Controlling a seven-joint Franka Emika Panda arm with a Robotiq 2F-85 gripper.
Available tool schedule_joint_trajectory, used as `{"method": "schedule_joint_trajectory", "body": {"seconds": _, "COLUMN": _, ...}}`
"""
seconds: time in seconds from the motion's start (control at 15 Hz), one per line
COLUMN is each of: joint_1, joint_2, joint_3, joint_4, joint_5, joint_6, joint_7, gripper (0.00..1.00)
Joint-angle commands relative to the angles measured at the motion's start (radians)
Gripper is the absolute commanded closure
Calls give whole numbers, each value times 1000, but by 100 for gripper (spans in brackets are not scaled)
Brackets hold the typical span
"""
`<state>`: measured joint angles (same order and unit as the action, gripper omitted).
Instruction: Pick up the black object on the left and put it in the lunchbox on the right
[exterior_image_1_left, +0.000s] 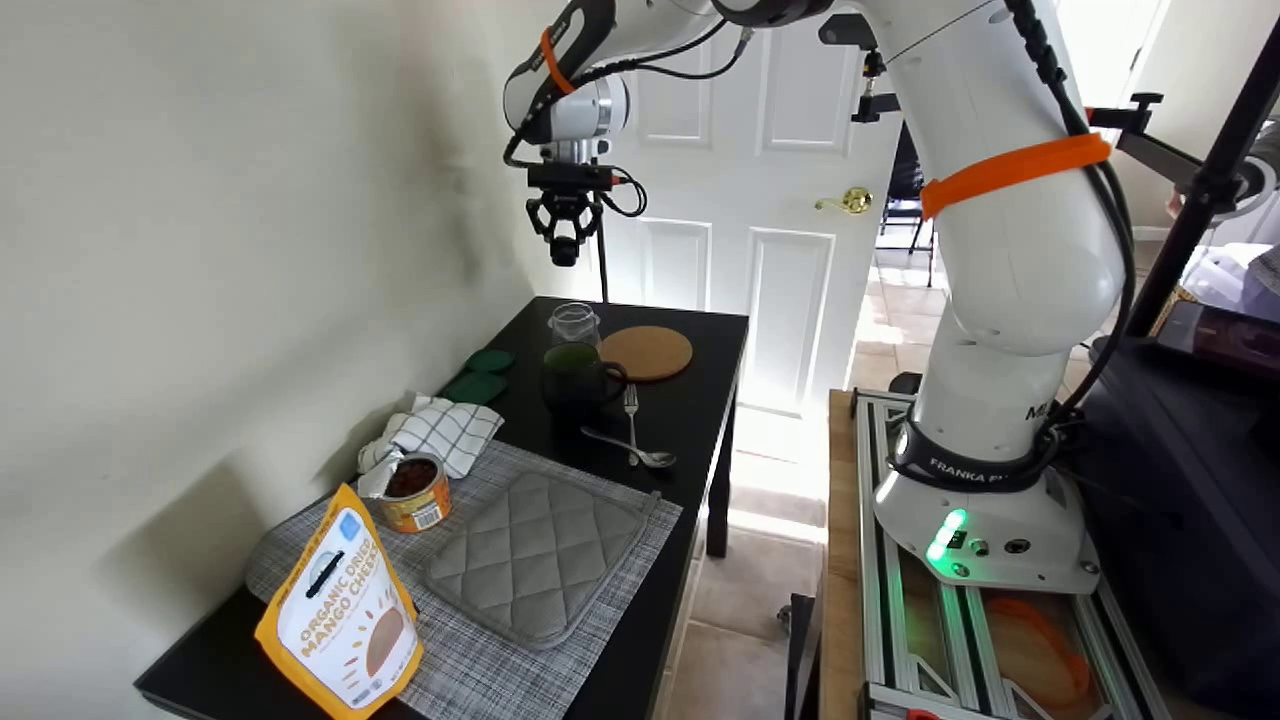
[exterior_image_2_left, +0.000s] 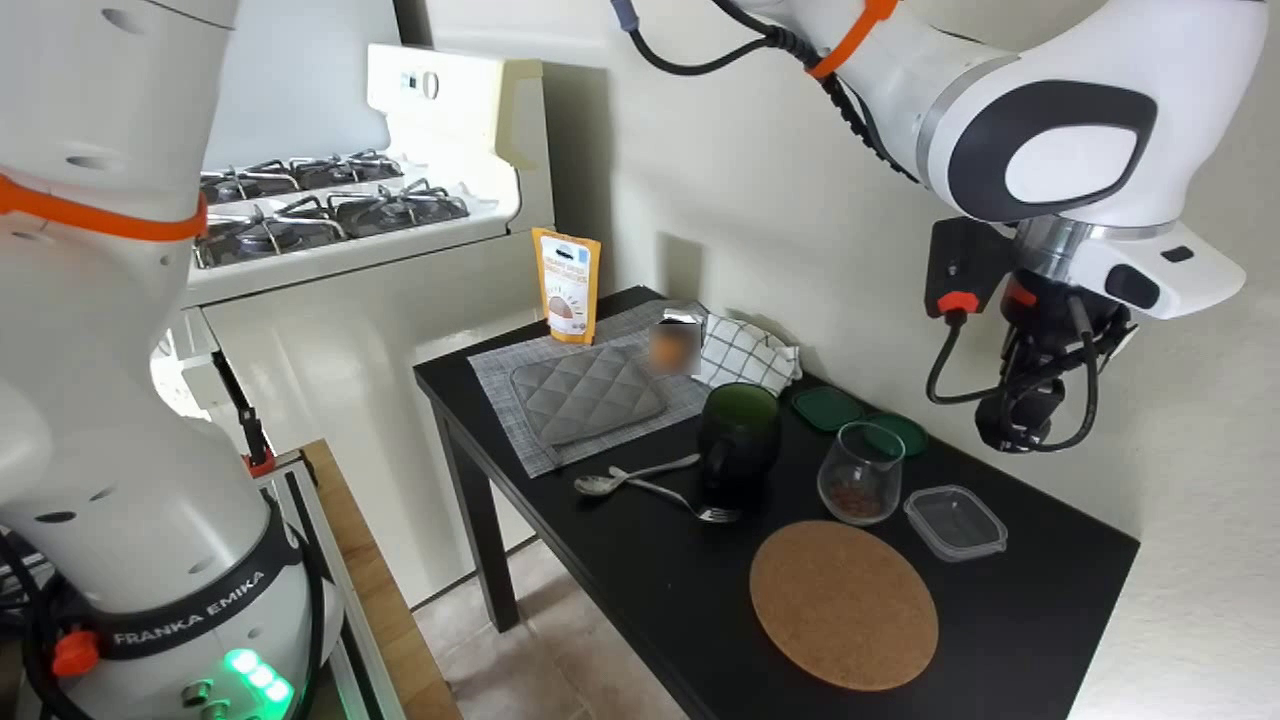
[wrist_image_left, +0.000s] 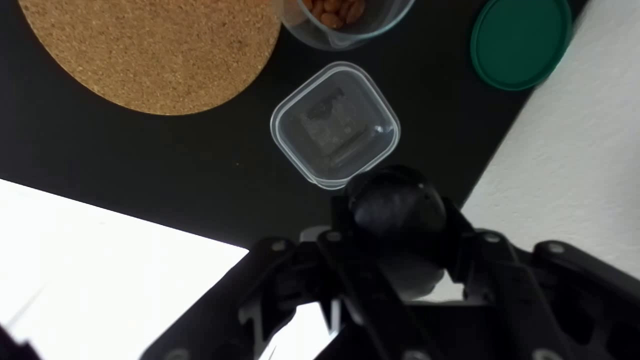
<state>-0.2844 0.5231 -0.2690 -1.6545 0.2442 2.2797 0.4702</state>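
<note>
In the wrist view my pincer (wrist_image_left: 400, 215) is clamped on a rounded black object (wrist_image_left: 396, 206), a finger at each side of it. The lunchbox (wrist_image_left: 345, 127), clear and open-topped, sits on the black table (wrist_image_left: 150, 155), lower than my fingertips and just ahead of them in this view; I hold the black object apart from it. Farther ahead is a glass (wrist_image_left: 322, 39) with brown, nut-like pieces in it. A round cork mat (wrist_image_left: 160, 55) lies ahead of me, to the left in this view, and a green lid (wrist_image_left: 522, 42) ahead to the right, near the pale wall (wrist_image_left: 565, 200).

In an exterior view I hang pointing down, well above the table, the black object at my lower end. The lunchbox and the glass are below me. Farther from me, past the glass, stands a dark mug (exterior_image_2_left: 738, 440); near it a spoon (exterior_image_2_left: 598, 486) and a fork (exterior_image_2_left: 715, 514) lie crossed.

In an exterior view I am high over one end of the table. Well apart from me lie a checked cloth (exterior_image_1_left: 450, 430) and a grey quilted pad (exterior_image_1_left: 540, 555), the pad on a woven placemat (exterior_image_1_left: 480, 660). An opened tin (exterior_image_1_left: 420, 508) is just beside the cloth. The orange pouch (exterior_image_1_left: 345, 610) stands farthest from me.
</note>
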Motion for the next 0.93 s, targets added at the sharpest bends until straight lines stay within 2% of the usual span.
{"method": "schedule_joint_trajectory", "body": {"seconds": 0.0, "joint_1": 9, "joint_2": 21, "joint_3": -8, "joint_4": 33, "joint_5": -24, "joint_6": -48, "joint_7": 28, "gripper": 34}}
{"method": "schedule_joint_trajectory", "body": {"seconds": 0.13, "joint_1": 8, "joint_2": 23, "joint_3": -7, "joint_4": 35, "joint_5": -20, "joint_6": -43, "joint_7": 30, "gripper": 23}}
{"method": "schedule_joint_trajectory", "body": {"seconds": 0.33, "joint_1": 5, "joint_2": 21, "joint_3": -5, "joint_4": 36, "joint_5": -16, "joint_6": -53, "joint_7": 26, "gripper": 1}}
{"method": "schedule_joint_trajectory", "body": {"seconds": 0.67, "joint_1": -5, "joint_2": -16, "joint_3": 3, "joint_4": 20, "joint_5": -6, "joint_6": -85, "joint_7": -6, "gripper": 0}}
{"method": "schedule_joint_trajectory", "body": {"seconds": 0.73, "joint_1": -1, "joint_2": 6, "joint_3": 1, "joint_4": 24, "joint_5": -5, "joint_6": -46, "joint_7": 5, "gripper": 0}}
{"method": "schedule_joint_trajectory", "body": {"seconds": 0.87, "joint_1": -2, "joint_2": -2, "joint_3": 1, "joint_4": 26, "joint_5": -5, "joint_6": -56, "joint_7": 2, "gripper": 0}}
